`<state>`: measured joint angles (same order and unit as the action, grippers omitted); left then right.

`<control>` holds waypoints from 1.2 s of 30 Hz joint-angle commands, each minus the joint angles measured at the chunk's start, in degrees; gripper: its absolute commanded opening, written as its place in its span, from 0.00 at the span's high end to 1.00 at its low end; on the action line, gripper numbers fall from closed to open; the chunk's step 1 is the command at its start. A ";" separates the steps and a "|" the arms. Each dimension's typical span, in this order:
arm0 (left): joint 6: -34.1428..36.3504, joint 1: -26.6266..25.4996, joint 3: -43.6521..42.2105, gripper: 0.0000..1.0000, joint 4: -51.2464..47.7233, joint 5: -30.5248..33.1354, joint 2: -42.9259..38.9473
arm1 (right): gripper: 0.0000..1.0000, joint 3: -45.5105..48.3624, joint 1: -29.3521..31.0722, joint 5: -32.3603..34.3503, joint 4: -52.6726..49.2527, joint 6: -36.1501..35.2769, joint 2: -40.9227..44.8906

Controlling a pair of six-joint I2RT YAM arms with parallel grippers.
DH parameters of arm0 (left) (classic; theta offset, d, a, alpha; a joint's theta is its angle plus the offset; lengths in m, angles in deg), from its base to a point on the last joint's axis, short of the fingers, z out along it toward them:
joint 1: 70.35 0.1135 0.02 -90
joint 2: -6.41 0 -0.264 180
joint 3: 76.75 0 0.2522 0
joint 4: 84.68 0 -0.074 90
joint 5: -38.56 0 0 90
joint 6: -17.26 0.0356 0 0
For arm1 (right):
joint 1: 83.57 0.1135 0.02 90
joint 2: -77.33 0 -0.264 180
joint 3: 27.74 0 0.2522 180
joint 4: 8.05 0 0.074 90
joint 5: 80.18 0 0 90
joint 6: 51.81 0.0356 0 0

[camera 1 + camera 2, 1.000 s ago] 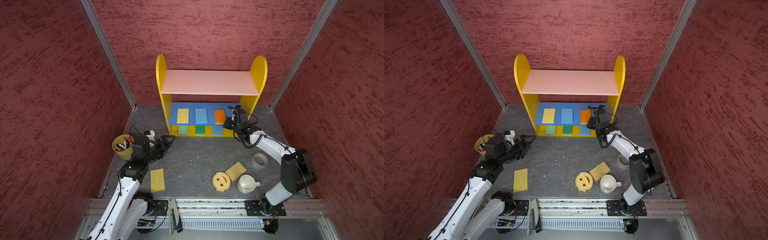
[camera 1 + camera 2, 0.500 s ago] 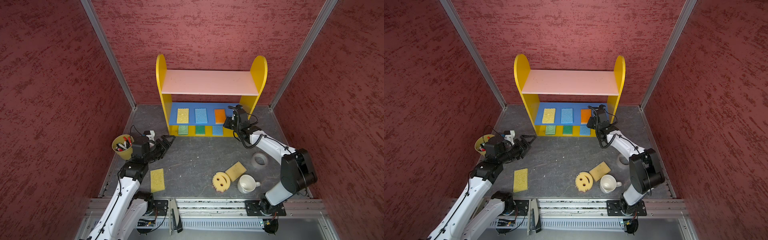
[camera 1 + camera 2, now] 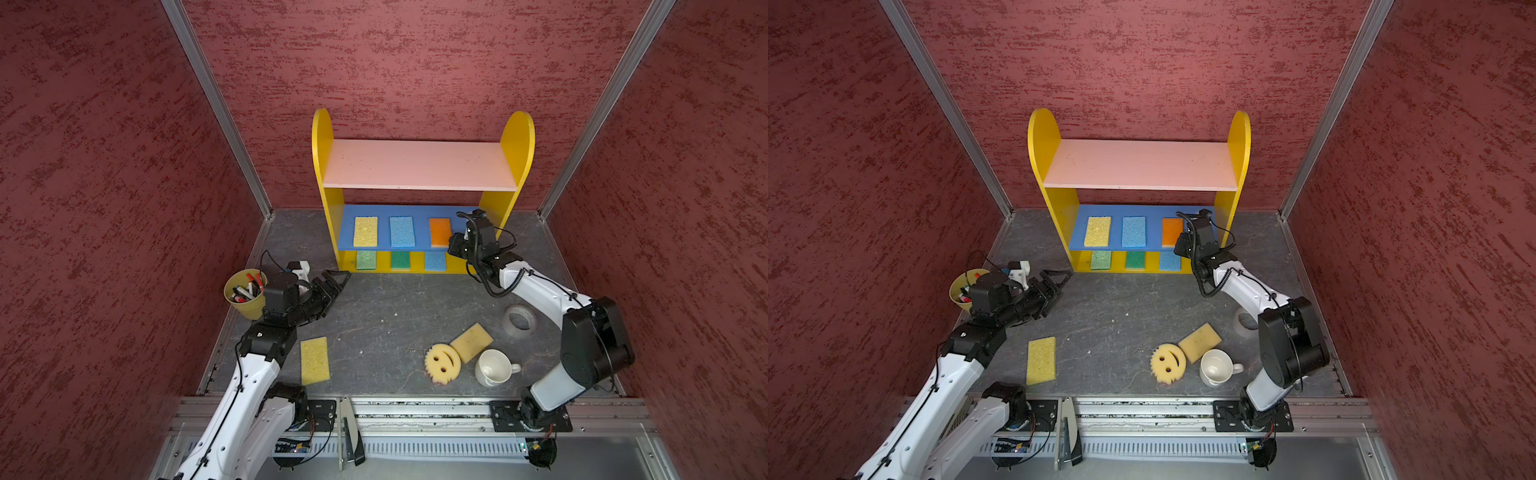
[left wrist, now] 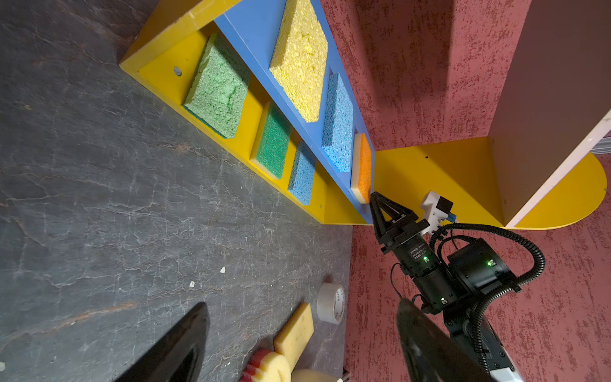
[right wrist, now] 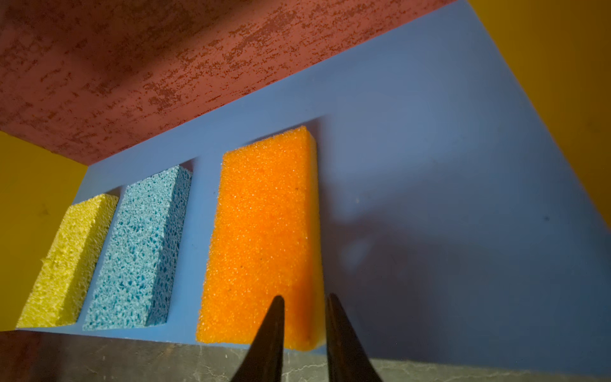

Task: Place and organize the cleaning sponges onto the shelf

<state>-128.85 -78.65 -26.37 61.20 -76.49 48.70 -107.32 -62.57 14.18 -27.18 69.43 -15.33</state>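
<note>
My right gripper (image 5: 305,297) is barely cracked open, holding nothing, tips at the near end of the orange sponge (image 5: 261,231) on the blue board (image 5: 429,165) of the shelf (image 3: 419,166), so if I back out crooked I could snag it and drag it off.

The right gripper (image 3: 1185,246) hovers just beside the orange sponge (image 3: 1171,230) on the shelf's (image 3: 1041,141) blue board (image 3: 1154,233).

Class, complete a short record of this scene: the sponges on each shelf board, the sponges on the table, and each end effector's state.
Middle board: yellow sponge, blue sponge, orange sponge
Base: light green sponge, dark green sponge, second blue sponge
Table: loose yellow sponge, smiley sponge, tan sponge
Left end effector: open, empty
Right end effector: slightly open, at orange sponge
</note>
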 commanded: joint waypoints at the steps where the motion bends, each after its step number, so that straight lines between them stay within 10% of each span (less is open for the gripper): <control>1: 0.44 0.43 0.21 0.11 0.18 -0.32 -0.46 | 0.69 -0.12 -0.27 1.83 0.83 0.32 2.14; 36: 1.50 0.82 -0.11 0.11 -1.44 0.31 -2.33 | 0.56 -18.72 13.10 0.67 -9.38 -5.68 -11.80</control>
<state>-128.61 -78.34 -26.37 59.54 -76.25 46.62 -123.65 -49.50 16.06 -35.00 63.18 -26.13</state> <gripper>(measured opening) 0.890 0.442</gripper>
